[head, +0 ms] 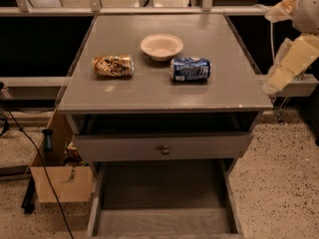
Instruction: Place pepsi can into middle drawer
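1. Grey middle drawer (162, 193) is pulled out at 6 o'clock in the frame, below the knobbed drawer (162, 147). Its floor is bare, so nothing is placed.
2. Pepsi can (190, 68) is on the cabinet top (149, 91), around 3 o'clock from the top's centre and at 4 o'clock from the paper bowl (161, 46). It sits close to the bowl, but I can't tell whether they touch.
3. Gripper (279, 76) is at 3 o'clock from the can, off the right edge of the cabinet and well apart from the can. It holds nothing that I can see. It is fully open.
4. Progress, my read: the drawer is open, so access is sorted. Reach, grasp, carry and drop into the drawer are all left to do. Call it the approach phase, with no contact on the can.
5. Can's look: blue with white markings and silver ends, lying on its side with the long axis running 9-to-3. The wall looks a bit creased. On its side it will likely roll toward 12 or 6 if nudged.
6. Distractor: tan-and-brown can (113, 65), also on its side, at 9 o'clock from the pepsi can and well apart from it. It is a similar size, so don't grab that one.
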`<control>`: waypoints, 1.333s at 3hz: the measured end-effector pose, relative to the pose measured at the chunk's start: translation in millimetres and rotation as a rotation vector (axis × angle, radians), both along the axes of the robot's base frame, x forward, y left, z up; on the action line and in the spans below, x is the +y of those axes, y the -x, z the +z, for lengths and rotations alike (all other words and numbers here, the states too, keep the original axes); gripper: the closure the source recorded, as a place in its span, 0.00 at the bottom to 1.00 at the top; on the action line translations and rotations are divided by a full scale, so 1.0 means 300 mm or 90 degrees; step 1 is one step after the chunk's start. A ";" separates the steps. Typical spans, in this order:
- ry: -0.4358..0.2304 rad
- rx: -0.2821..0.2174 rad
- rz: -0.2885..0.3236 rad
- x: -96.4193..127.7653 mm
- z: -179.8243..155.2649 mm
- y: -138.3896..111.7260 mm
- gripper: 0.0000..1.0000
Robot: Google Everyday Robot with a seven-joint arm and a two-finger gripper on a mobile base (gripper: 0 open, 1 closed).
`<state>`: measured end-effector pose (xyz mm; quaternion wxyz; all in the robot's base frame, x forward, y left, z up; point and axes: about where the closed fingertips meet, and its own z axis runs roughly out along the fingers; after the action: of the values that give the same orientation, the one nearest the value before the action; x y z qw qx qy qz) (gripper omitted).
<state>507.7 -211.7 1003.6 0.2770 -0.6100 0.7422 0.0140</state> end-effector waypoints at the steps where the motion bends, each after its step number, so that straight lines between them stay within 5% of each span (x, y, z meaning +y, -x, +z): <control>1: -0.080 -0.014 0.026 0.020 0.030 -0.108 0.00; 2: -0.142 -0.011 0.049 0.046 0.037 -0.185 0.00; 4: -0.166 0.008 0.077 0.142 0.000 -0.299 0.00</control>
<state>597.6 -169.1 1003.6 0.3480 -0.6127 0.6975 0.1307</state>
